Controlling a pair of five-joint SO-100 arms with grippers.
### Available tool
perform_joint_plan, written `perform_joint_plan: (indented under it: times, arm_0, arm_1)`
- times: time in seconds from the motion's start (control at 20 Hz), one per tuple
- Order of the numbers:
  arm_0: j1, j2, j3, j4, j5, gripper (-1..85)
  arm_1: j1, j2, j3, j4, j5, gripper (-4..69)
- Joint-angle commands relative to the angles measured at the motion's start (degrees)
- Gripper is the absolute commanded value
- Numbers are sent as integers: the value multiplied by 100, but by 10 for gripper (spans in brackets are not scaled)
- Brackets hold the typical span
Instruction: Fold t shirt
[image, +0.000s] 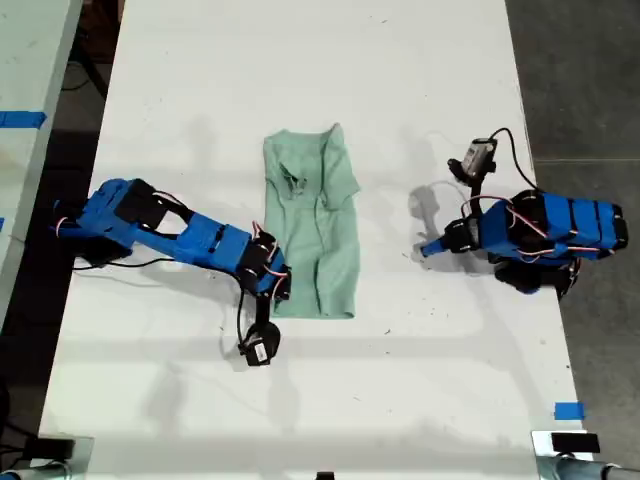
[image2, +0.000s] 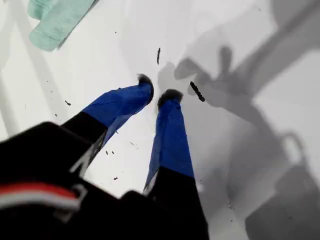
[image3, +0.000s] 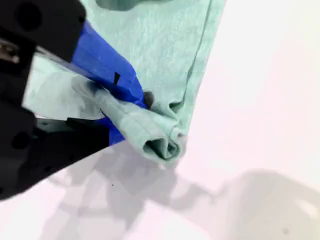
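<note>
The wrinkled pale mint-green fabric t shirt lies as a long narrow strip mid-table on the white table. My second gripper pinches its near corner at the exterior view's left. My first gripper, slightly parted, holds nothing over bare tabletop at the exterior view's right.

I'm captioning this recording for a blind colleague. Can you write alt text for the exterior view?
Seen from above, a mint-green shirt lies in a long strip on a white table. A blue arm from the view's left has its hand, my second hand, pinching the shirt's near corner. Another blue arm sits apart at the view's right, my first hand empty.
</note>
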Motion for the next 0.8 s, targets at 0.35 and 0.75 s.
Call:
perform_joint_plan:
  times: [0.35, 0.75]
  arm_0:
    - [-158, 1626, -220, 457, 246, 0]
    - [-431, 659, -229, -1934, 1503, 128]
  arm_1:
    - [-18, 35, 264, -132, -105, 71]
    - [-18, 35, 264, -132, -123, 73]
